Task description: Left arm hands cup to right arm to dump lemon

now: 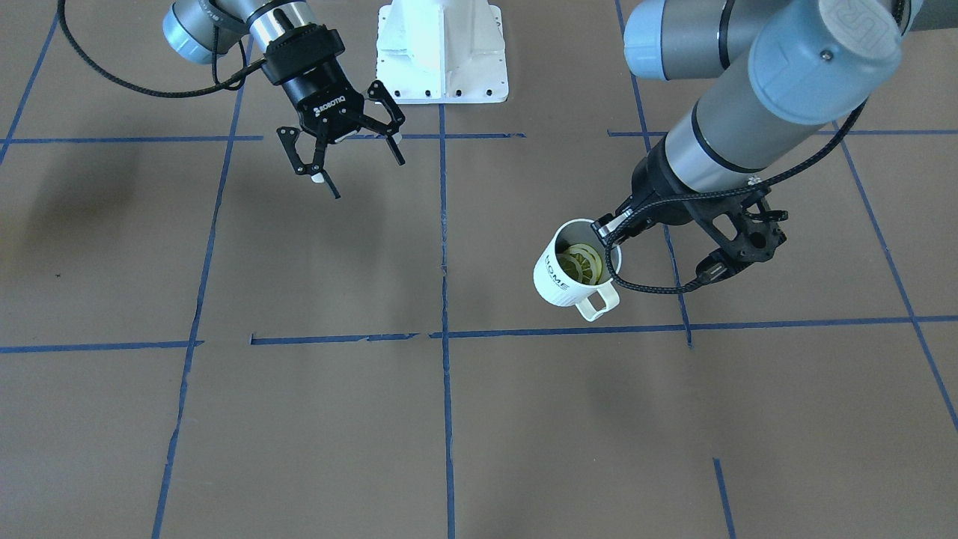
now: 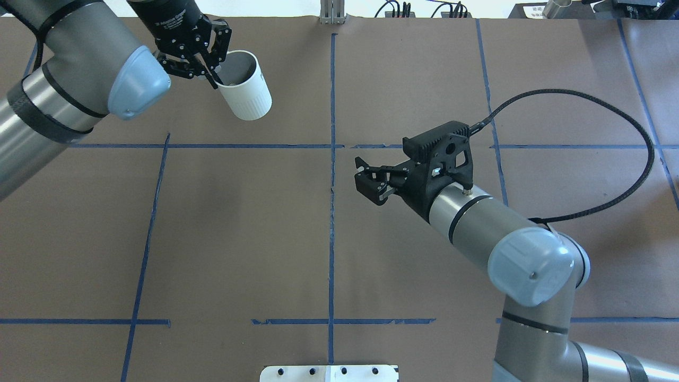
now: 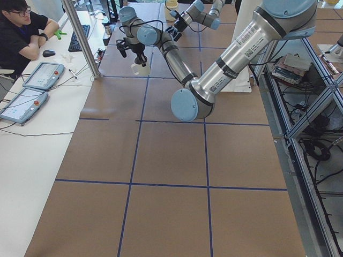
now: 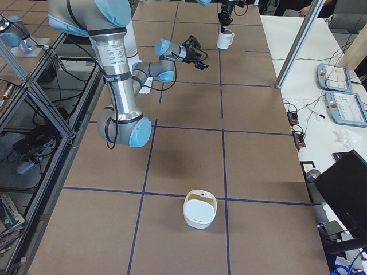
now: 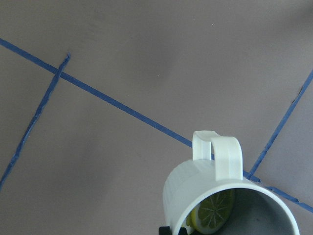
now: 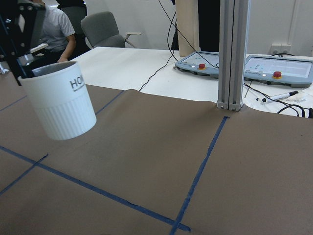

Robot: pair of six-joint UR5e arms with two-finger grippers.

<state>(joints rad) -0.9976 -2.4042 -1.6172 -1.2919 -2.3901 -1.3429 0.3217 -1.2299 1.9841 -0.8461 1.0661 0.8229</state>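
Left gripper [image 2: 211,74] is clamped on the rim of the cup [image 1: 563,281], holding it tilted in the air over the table [image 1: 299,419], near the edge opposite the robot, on its left half. The lemon [image 1: 580,262] sits inside. Right gripper [image 1: 368,178] hangs empty, fingers spread wide.

The table [image 1: 314,434] is covered with brown sheet material and divided into rectangles by blue tape lines [image 1: 445,299]. A crossing of two tape lines is seen on the surface below the left gripper [image 1: 608,224]. A white base plate [image 1: 441,52] is mounted between the left gripper and the right gripper [image 1: 367,176], towards the robot's side. A white container [image 4: 199,209] is placed across a tape line, well apart from the right gripper, on the side away from the left gripper.
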